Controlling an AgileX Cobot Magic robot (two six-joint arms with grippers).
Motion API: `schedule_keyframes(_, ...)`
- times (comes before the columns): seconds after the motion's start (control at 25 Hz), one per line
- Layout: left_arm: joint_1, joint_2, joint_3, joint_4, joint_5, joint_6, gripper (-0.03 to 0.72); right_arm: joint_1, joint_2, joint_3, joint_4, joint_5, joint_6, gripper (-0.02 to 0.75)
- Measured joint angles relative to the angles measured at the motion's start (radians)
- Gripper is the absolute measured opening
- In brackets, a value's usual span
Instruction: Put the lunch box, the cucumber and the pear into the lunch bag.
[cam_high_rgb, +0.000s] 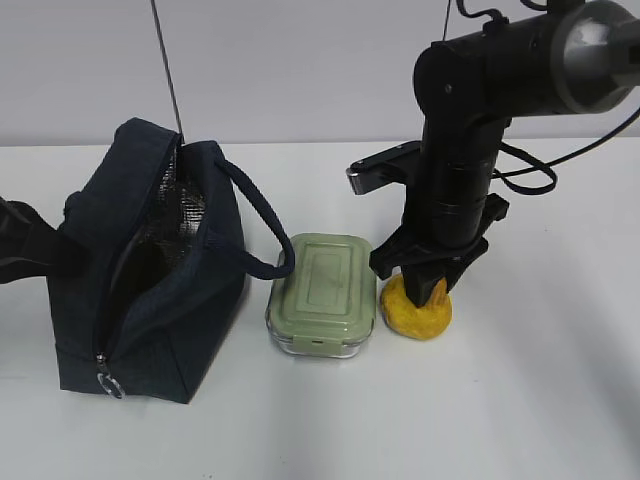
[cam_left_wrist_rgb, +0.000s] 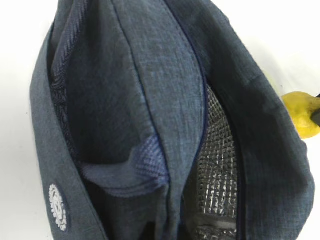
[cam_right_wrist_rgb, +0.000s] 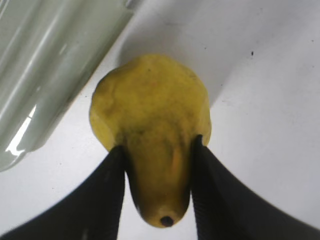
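1. Pear (cam_high_rgb: 418, 312) sits on the white surface (cam_high_rgb: 540, 400), just right of the lunch box (cam_high_rgb: 323, 292), yellow and lumpy with brownish mottling.
2. In the right wrist view the pear (cam_right_wrist_rgb: 152, 130) has its narrow stub end between two black fingers (cam_right_wrist_rgb: 107, 195), each pressed against a side of the neck.
3. Right hand (cam_high_rgb: 428, 283) comes down from above on a black arm, pinching the pear's upper part; the pear's base rests on the surface.
4. Lunch box lies flat, pale green lid up, clear base showing along its front edge; its glassy side fills the upper left of the right wrist view.
5. Lunch bag (cam_high_rgb: 150, 270) stands left of the lunch box, navy, its top unzipped and gaping, silvery lining visible inside, a loop handle drooping toward the lunch box, and a round white logo low at its front corner.
6. Left wrist view looks closely at the bag's fabric (cam_left_wrist_rgb: 150, 100) and lining; the left hand is out of sight there, pressed together.
7. Cucumber cannot be seen in any view.
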Motion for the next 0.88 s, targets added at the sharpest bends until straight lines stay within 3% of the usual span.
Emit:
schedule_keyframes(0.2,0.0,0.0,0.0,0.0,0.0,0.0,0.001,0.0,0.0,0.0,-0.017,0.002,0.002,0.19)
schedule_keyframes(0.64,0.0,0.0,0.0,0.006,0.0,0.0,0.001,-0.002,-0.119,0.002,-0.071,0.032,0.006,0.173)
schedule_keyframes(0.88,0.0,0.0,0.0,0.007,0.0,0.0,0.001,0.003,-0.253,0.004,0.026,0.013,-0.042,0.173)
